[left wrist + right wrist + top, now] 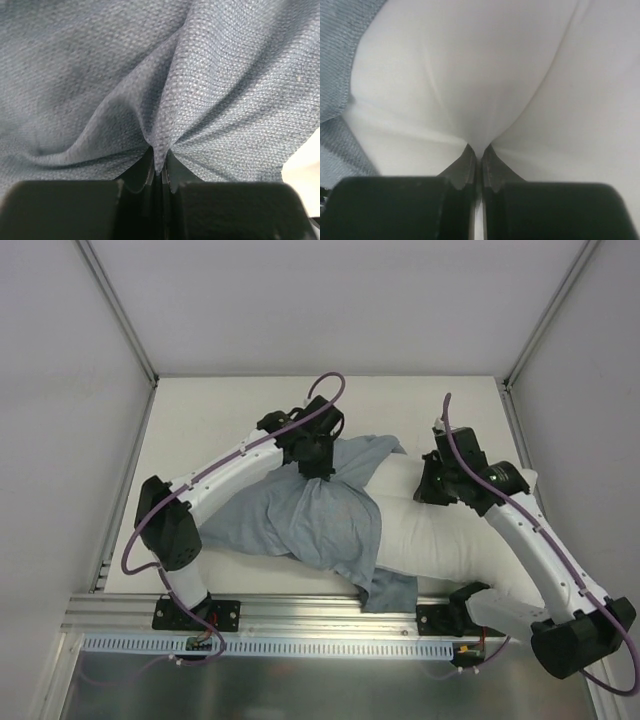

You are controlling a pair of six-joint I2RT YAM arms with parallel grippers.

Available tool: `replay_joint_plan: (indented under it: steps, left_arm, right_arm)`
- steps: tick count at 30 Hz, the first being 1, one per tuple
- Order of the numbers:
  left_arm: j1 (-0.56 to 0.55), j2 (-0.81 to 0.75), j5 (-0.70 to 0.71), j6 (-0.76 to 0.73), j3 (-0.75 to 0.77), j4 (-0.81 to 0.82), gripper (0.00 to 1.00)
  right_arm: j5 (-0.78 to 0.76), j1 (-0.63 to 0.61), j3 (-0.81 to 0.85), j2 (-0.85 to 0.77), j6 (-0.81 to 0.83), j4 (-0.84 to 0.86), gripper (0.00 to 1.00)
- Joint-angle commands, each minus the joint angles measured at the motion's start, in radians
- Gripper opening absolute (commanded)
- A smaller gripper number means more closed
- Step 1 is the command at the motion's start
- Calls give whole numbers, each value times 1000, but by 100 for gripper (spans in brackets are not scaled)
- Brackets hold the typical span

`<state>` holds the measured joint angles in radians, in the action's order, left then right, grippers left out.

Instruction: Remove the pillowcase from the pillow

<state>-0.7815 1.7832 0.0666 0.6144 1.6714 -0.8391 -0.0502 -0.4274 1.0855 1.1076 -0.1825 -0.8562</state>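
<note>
Where one pillowcase (300, 520) ends, one pillow (440, 540) shows.

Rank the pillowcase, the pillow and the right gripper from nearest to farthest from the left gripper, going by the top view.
1. pillowcase: pinched in the jaws of the left gripper, spreading toward the near edge.
2. pillow: its bare white part starts just to the right of that grip.
3. right gripper: farther right, shut on the pillow.

Rumpled blue-grey pillowcase (300, 520) covers the plump white pillow (445, 530) at its left end.
</note>
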Motion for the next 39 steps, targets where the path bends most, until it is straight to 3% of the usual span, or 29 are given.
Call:
replay_joint_plan:
  steps: [1,7,13,19,27,33,36,39]
  left_arm:
    - [68,-158,97,53,-100,-64,0]
    - [307,-428,137,53,-254,-64,0]
    - [540,-614,64,-13,-311,-66,0]
    - [623,-651,15,-34,-318,-71,0]
    - [748,-656,-28,-76,-355,-75,0]
    - [775,-651,-65,-107,-335,-74,0]
    - [775,-631,-181,-131,-341,-63,0]
    - [763,-619,-229,-156,-357,-55,62]
  right_arm:
    - [-111,1,120,-93,12,-92,1]
    - [-226,1,343,-187,32,-245,1]
    - [-278,1,272,-244,23,-274,1]
    - [-304,3,131,-258,-8,-242,1]
    - [-287,130,156,-304,52,-259,1]
    - [-162,207,131,-307,71,-245,1]
    - [-21,202,140,-304,66,-209,1]
    - [82,129,143,-316,54,-133,3]
